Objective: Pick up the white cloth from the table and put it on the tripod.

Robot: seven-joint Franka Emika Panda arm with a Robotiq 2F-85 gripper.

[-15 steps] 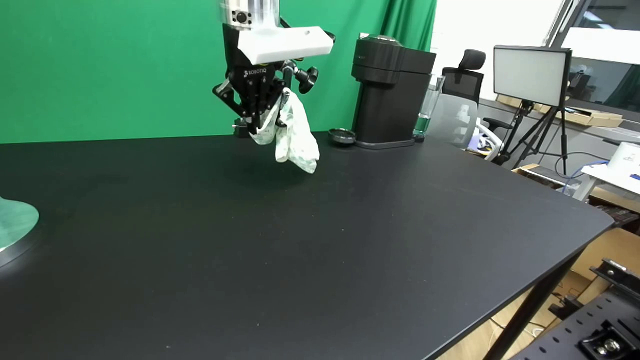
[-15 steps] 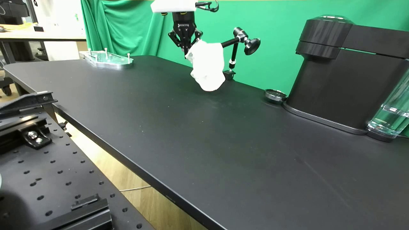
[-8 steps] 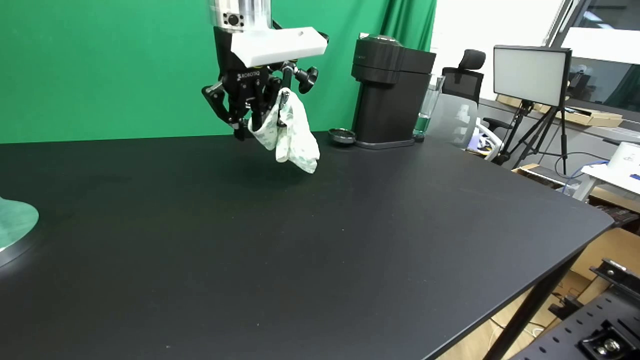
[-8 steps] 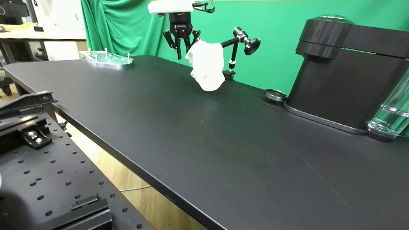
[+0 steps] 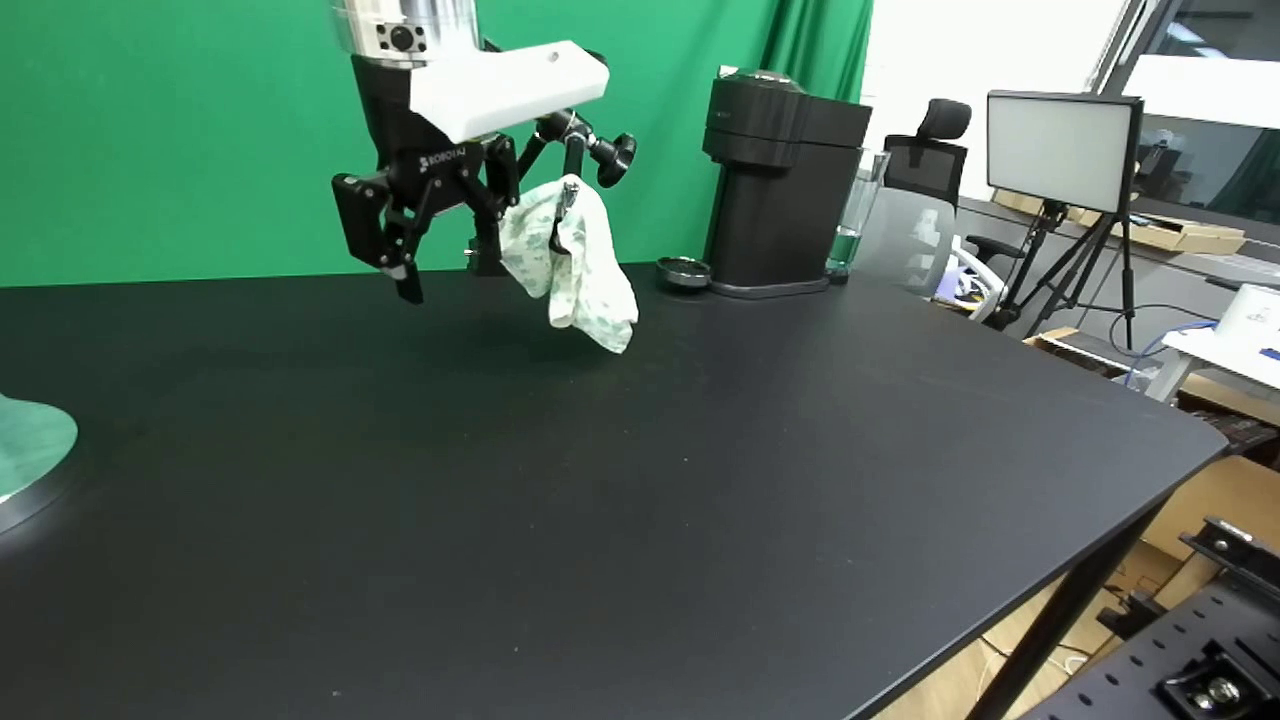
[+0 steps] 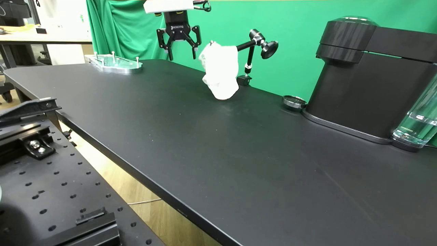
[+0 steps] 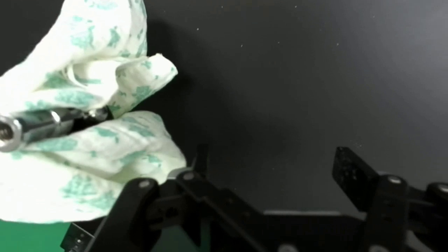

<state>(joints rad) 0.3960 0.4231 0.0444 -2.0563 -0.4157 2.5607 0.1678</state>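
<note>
White cloth [image 6: 221, 73] drapes the jointed stand [image 6: 250, 56], crumpled.

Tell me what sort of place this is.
Probably a robotics lab or test room: a robot hand hangs over a black table, with a green curtain behind and a perforated board alongside.

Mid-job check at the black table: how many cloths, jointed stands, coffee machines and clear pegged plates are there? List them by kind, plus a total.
White cloth: 1
Jointed stand: 1
Coffee machine: 1
Clear pegged plate: 1
Total: 4
</note>
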